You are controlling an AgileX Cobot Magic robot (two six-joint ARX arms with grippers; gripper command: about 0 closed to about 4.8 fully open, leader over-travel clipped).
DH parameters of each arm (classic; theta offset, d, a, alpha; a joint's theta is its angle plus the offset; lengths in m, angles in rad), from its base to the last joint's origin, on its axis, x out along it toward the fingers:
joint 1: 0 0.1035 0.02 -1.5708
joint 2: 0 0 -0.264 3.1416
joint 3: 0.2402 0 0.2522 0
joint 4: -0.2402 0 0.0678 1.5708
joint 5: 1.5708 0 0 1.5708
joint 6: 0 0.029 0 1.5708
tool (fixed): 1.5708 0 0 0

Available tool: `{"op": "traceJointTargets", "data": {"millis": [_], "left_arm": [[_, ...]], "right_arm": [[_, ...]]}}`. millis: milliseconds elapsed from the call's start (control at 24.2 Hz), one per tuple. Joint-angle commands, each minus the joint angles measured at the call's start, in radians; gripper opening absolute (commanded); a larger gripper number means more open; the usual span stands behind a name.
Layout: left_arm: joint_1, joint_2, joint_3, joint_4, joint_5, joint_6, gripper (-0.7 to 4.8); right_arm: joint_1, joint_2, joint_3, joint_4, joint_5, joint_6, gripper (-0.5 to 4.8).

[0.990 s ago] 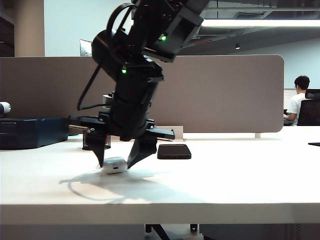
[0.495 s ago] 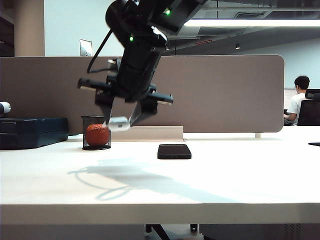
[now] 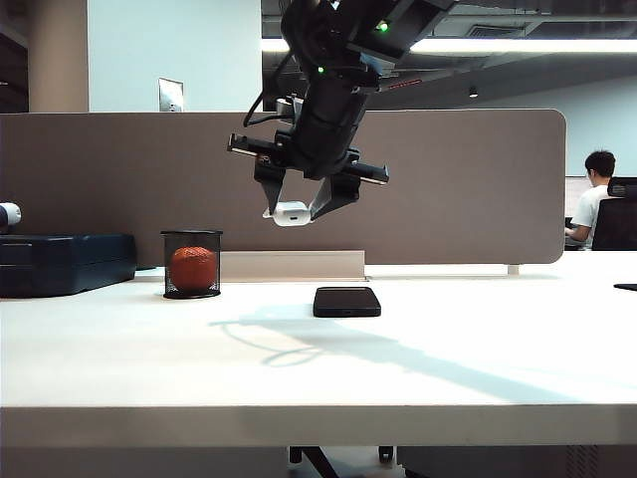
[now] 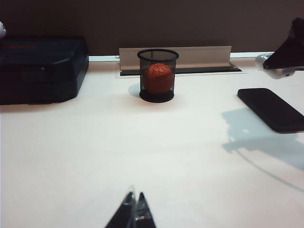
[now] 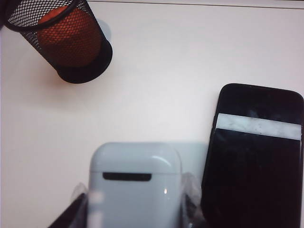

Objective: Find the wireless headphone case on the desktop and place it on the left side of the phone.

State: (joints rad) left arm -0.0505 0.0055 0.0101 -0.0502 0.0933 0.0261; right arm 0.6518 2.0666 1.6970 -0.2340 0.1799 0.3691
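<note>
The right tool (image 3: 296,212) hangs high above the table (image 3: 318,368), in front of the grey-brown partition panel (image 3: 458,189); its two fingers (image 3: 273,194) point down and are clamped on the wireless headphone case (image 3: 293,213), which is well clear of the surface. In the right wrist view the white case (image 5: 135,185) sits between the fingers with its dark slot facing the camera; the phone (image 5: 254,156) lies flat on the table just beside it in that view, a pale reflection banding its screen. From the exterior view the phone (image 3: 346,301) rests on the table below the held case and slightly to the right of it; the orange ball in its black mesh cup (image 3: 192,265) stands well to the left, near the dark blue box (image 3: 65,261). The left tool (image 4: 133,213) is high over bare table, near the front, its tips apparently pressed together, though only their ends show; it holds nothing. A person (image 3: 597,199) sits in the far background at right.
</note>
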Motion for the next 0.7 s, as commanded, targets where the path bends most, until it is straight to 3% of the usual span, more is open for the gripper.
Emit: {"op": "traceJointTargets", "data": {"millis": [41,454,701], "left_arm": [[0.002,0.001,0.002,0.006,0.000,0.000,-0.05],[0.002,0.001,0.002,0.006,-0.001,0.000,-0.05],[0.002,0.001,0.002,0.006,0.000,0.000,-0.05]], "right_arm": [[-0.016,-0.008,0.013,0.064,-0.004,-0.012,2.10],[-0.045,0.058,0.035,0.180,-0.093,-0.015,2.11],[-0.046,0.204,0.198,0.142,-0.112,-0.014,2.11]]}}
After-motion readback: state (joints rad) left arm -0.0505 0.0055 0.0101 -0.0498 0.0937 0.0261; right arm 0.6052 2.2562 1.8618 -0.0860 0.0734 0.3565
